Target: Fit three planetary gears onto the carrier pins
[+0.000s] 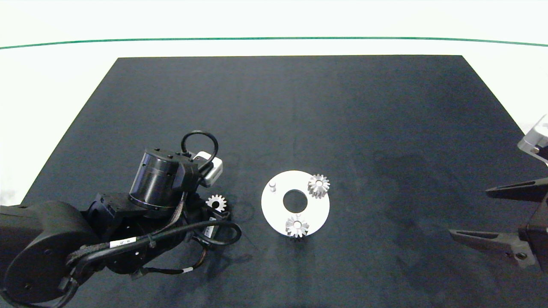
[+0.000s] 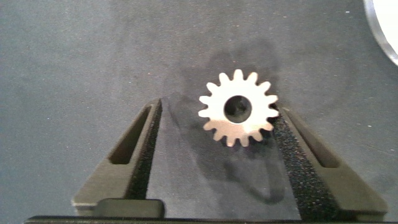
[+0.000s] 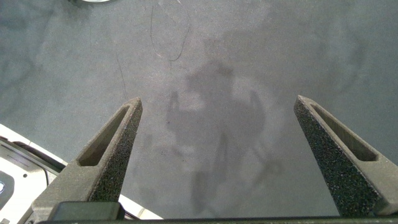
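Already two gears point(image 1: 318, 185) sit on disc point(image 1: 274, 209) — third point(image 1: 216, 202) between left pincer point(image 2: 214, 124).

A dark mat point(image 1: 342, 119) carries a white disc point(image 1: 319, 211); one loose gear point(image 1: 216, 202).

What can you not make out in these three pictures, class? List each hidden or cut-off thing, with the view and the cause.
1. Head view: the left gripper's fingers are hidden beneath its own arm beside the loose gear.
2. Left wrist view: the disc is cut off by the edge, so no pins show.
3. Head view: two mounted gears cover their pins; only one bare pin shows.
4. Head view: the right gripper is partly cut off by the edge.
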You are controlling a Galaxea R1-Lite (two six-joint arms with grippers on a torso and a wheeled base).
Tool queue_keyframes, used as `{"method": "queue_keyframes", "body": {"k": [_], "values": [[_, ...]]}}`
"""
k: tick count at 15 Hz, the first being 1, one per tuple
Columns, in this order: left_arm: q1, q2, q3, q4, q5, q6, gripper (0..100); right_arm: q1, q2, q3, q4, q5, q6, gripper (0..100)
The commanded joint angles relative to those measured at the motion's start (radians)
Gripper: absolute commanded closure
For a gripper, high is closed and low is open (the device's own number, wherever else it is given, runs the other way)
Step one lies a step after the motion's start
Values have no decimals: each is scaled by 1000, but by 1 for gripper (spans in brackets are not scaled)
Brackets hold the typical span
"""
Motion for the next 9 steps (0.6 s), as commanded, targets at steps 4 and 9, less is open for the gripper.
{"method": "queue_keyframes", "body": {"k": [4,9], "values": [[-8,2,2,-2,1,-2,44,0,0,0,3,0,-1,0],[-11,1,2,-2,1,-2,54,0,2,0,3,0,-1,0]]}}
